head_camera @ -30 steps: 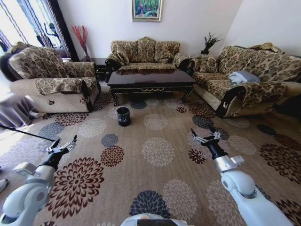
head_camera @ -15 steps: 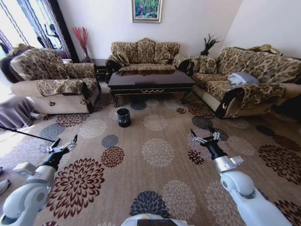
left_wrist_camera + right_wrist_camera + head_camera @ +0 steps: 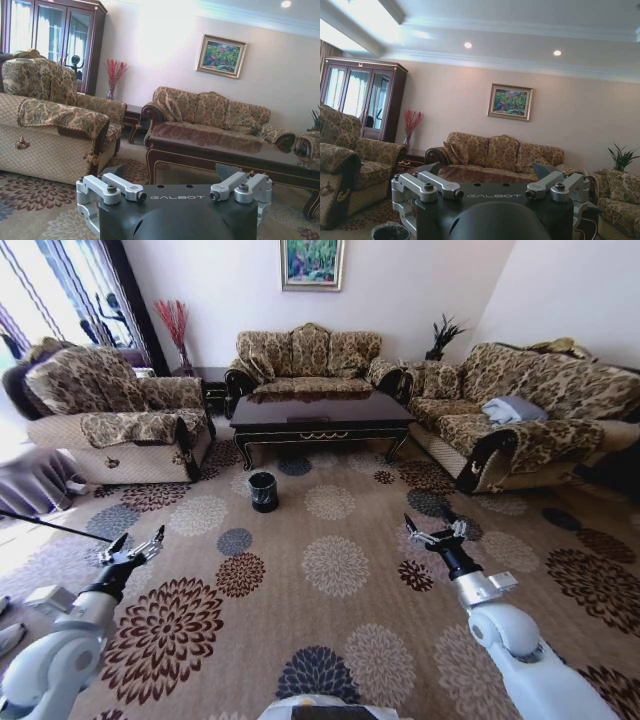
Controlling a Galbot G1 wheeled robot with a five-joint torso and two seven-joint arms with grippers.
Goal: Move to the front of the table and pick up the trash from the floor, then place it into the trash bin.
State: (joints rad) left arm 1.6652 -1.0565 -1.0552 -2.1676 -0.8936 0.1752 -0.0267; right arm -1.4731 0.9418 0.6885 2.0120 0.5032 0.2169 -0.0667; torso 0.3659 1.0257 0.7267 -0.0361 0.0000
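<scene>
Far ahead, the bin point(image 3: 263, 490) stands on the carpet point(image 3: 340, 560) near the table point(image 3: 320, 412). Both grippers, left point(image 3: 133, 549) and right point(image 3: 435, 532), are held spread and empty. No trash can be made out; the bin could be knocked over if the approach is driven too close.

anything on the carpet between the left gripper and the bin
No, just bare patterned carpet between the left gripper and the bin, seen from the head view.

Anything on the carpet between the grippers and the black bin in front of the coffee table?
Nothing visible. The left gripper and right gripper, both open and empty, hang over the bare flower-patterned tan carpet; the small black cylindrical trash bin stands beyond them, before the long dark-brown wooden coffee table.
</scene>
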